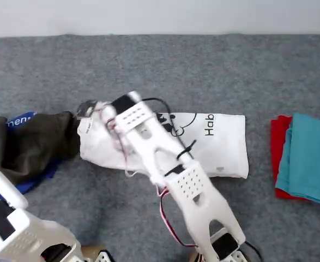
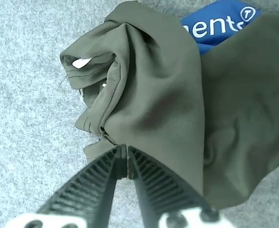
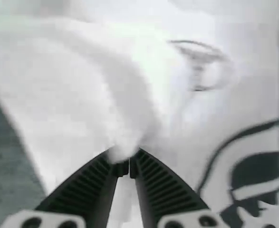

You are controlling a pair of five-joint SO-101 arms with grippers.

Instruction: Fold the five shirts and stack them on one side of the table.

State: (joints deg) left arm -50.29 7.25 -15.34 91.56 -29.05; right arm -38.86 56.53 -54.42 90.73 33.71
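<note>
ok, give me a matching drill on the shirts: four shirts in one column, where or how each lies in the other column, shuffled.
Shirts:
1. white shirt
2. olive shirt
3. blue shirt
4. teal shirt

States:
A. folded, lying on top of the red shirt
B. crumpled, draped over another shirt
C. mid-table, pinched in the right claw
D. mostly covered, peeking out from under a darker shirt

Pairs: 1-C; 2-B; 3-D; 4-A
</note>
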